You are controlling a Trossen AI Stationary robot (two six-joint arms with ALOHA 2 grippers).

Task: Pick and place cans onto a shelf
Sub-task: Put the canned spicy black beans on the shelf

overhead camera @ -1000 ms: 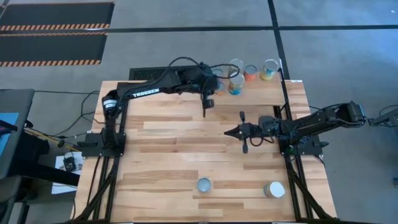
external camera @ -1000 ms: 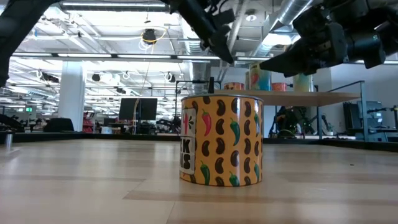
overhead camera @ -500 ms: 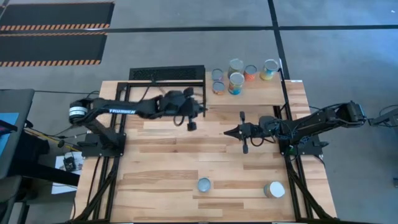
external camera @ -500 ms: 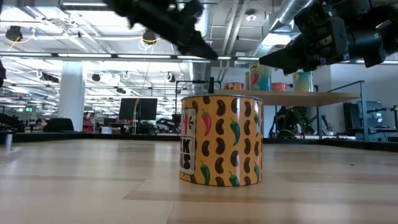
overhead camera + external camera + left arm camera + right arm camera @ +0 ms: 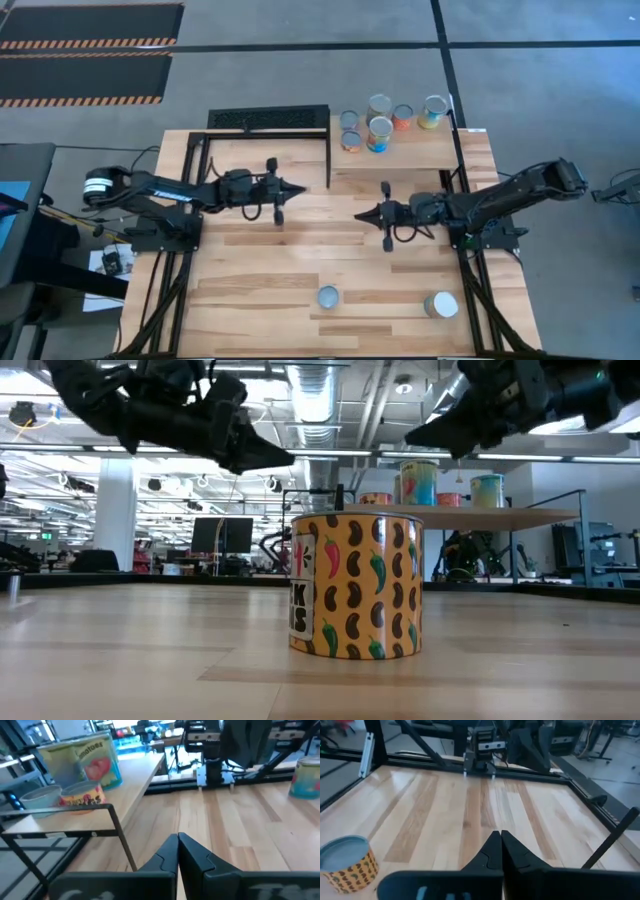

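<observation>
Currently, left gripper (image 5: pixel 296 188) over mid-table, fingers pressed together, empty, right gripper (image 5: pixel 362 214) facing it, fingers likewise together, empty, six cans (image 5: pixel 379 124) standing on the shelf (image 5: pixel 420 150), two cans, patterned can (image 5: pixel 328 297) and another (image 5: pixel 440 304), on the tabletop (image 5: pixel 250 260) near its front edge.

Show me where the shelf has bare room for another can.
The shelf is bare along its near strip and toward the right end. Six cans crowd the far edge. Both grippers, left and right, hover clear of it.
</observation>
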